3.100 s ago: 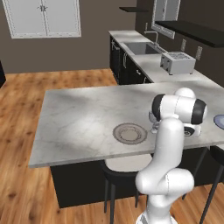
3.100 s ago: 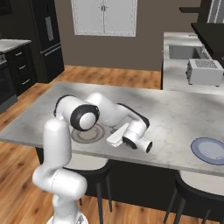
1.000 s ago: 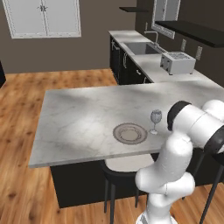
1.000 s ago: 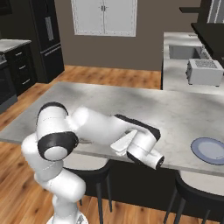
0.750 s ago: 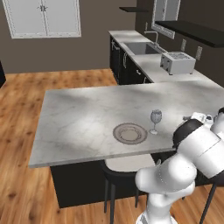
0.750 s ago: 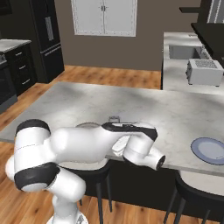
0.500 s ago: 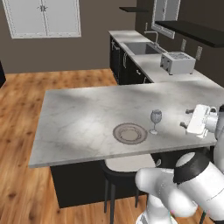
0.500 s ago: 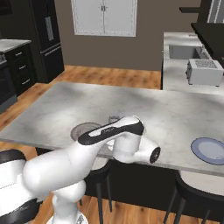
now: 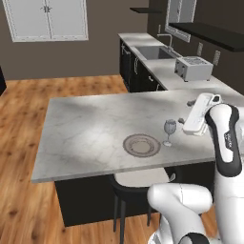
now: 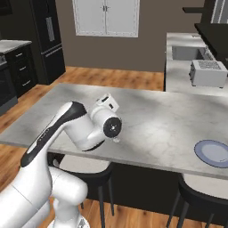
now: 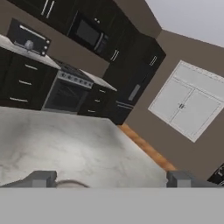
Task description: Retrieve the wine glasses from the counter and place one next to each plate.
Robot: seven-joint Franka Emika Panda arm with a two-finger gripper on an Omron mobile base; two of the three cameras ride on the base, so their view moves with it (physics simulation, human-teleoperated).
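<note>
One wine glass (image 9: 169, 131) stands upright on the stool-side marble top (image 9: 90, 128), just right of the beige plate (image 9: 141, 144). My gripper (image 9: 185, 111) hangs above that top, a little right of the glass and apart from it, with nothing between its fingers. In the hand view the two fingertips (image 11: 41, 178) stand wide apart over bare marble, so the gripper (image 11: 110, 178) is open. The blue-grey plate (image 10: 213, 152) lies near the front right edge of the same top. The counter (image 9: 190, 78) runs along the back right wall.
A sink (image 9: 155, 52) and a toaster (image 9: 193, 68) sit on the counter. Dark stools (image 10: 202, 196) stand under the marble top's front edge. My own arm (image 10: 75, 122) blocks the middle of the top in the right base view. Black cabinets and a stove (image 11: 65, 94) line the far wall.
The arm has swung round and the hand has risen and moved left, closer to the wine glass. The jaws stayed open. The glass and plates have not moved.
</note>
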